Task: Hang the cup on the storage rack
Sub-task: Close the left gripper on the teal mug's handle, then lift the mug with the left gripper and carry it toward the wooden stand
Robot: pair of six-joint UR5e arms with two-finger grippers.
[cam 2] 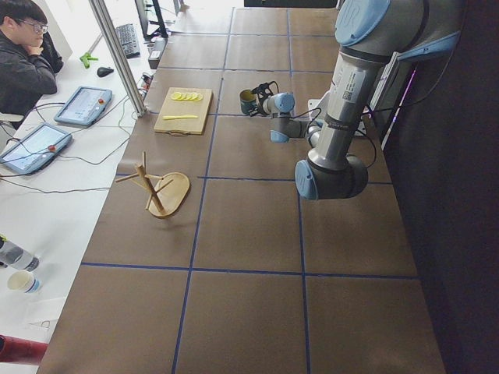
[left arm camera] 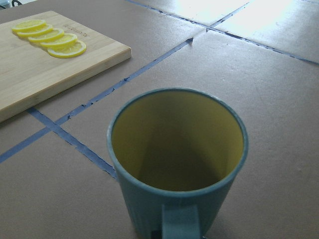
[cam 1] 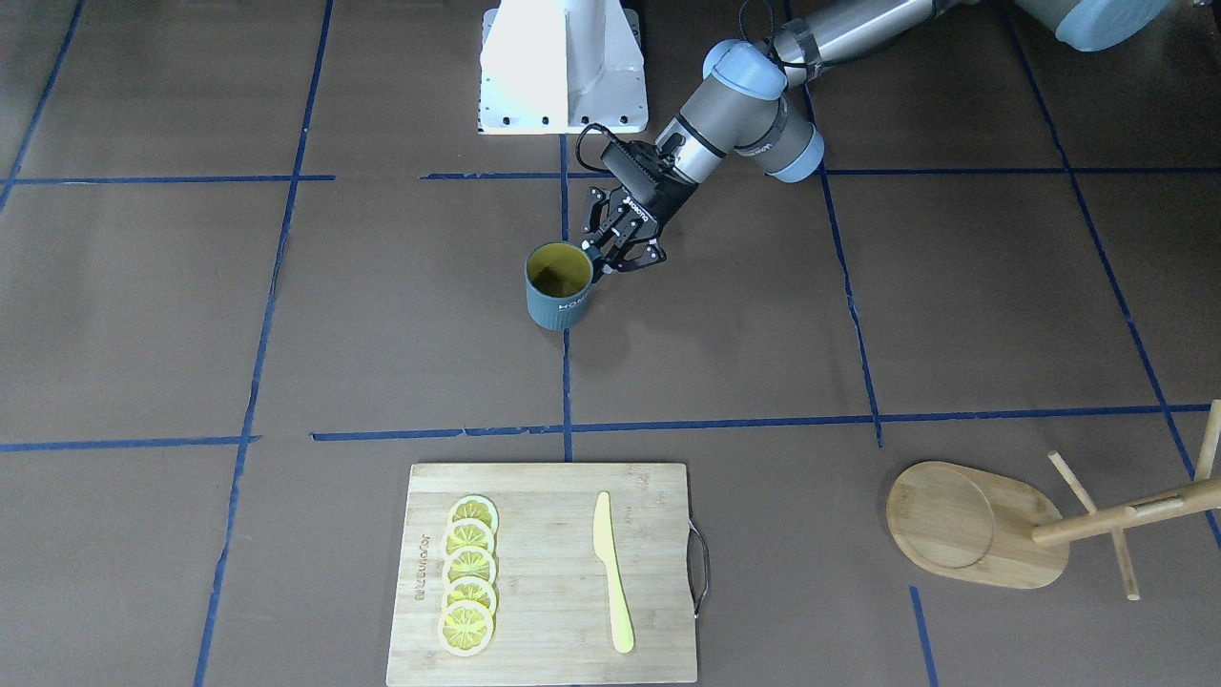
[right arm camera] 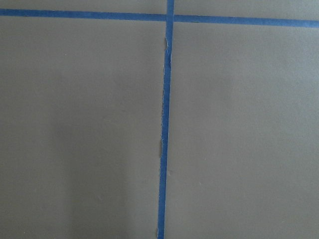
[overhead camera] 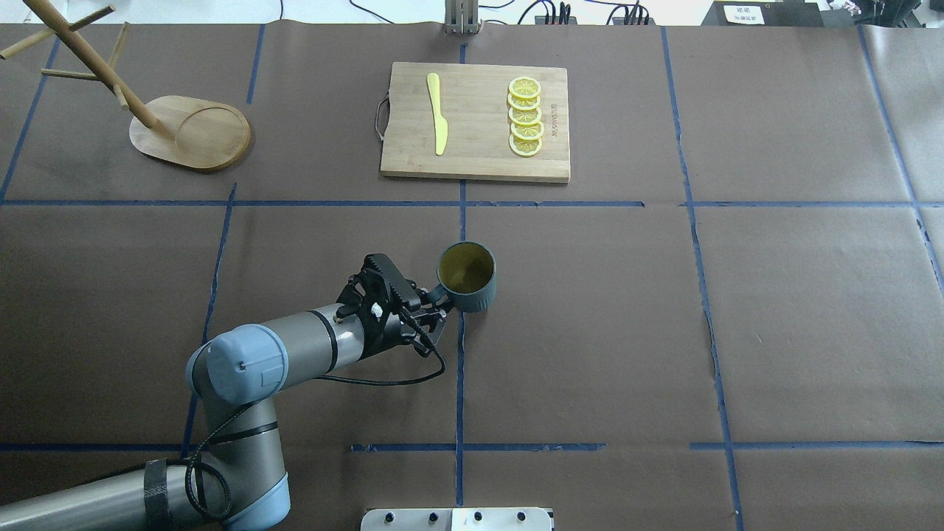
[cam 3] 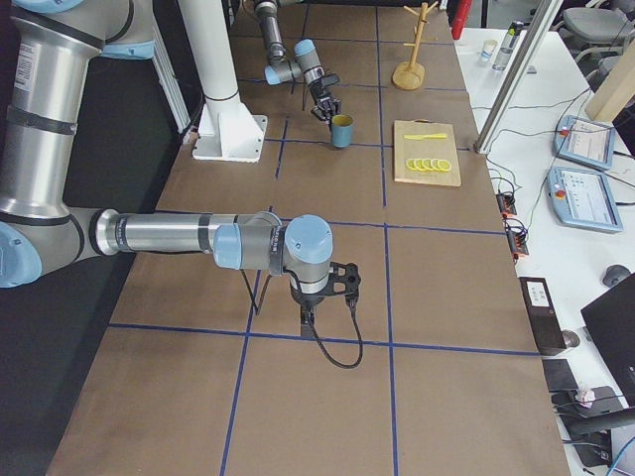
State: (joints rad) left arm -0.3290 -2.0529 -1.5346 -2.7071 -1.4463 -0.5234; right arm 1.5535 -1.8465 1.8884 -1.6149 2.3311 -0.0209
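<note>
A: Where is the dark blue-grey ribbed cup [cam 1: 558, 298] with the yellow interior to be found?

B: It is seen upright on the brown paper-covered table [cam 1: 954, 315], on the robot's side of the rectangular bamboo cutting board [cam 1: 553, 620]. It is well apart from the board and roughly in line with the board's middle. White lettering is shown on the side turned toward the board.

A: How is the left gripper [cam 1: 605, 258] set?

B: Its fingers are drawn in narrowly on the cup's squared handle, which is turned away from the board. In the left wrist view the handle is caught, at the bottom edge. Whether the cup is raised off the table cannot be told.

A: And the storage rack [overhead camera: 193, 134]?

B: The light bamboo storage rack has an oval base with a round recess, a central pole and thin pegs. It is stood well apart from the board, beyond the end that bears the metal handle [cam 1: 704, 563].

A: What is laid on the board?

B: A row of five overlapping lemon slices [cam 1: 467, 572] is laid there, with a pale yellow knife [cam 1: 610, 572] placed alongside, apart from them.

A: Can the right gripper [cam 3: 342, 293] be judged?

B: It is held over bare table crossed by blue tape [right arm camera: 164, 124], well apart from the board toward the robot's right. It is shown only small in a side view, so wide or narrow cannot be told
</note>
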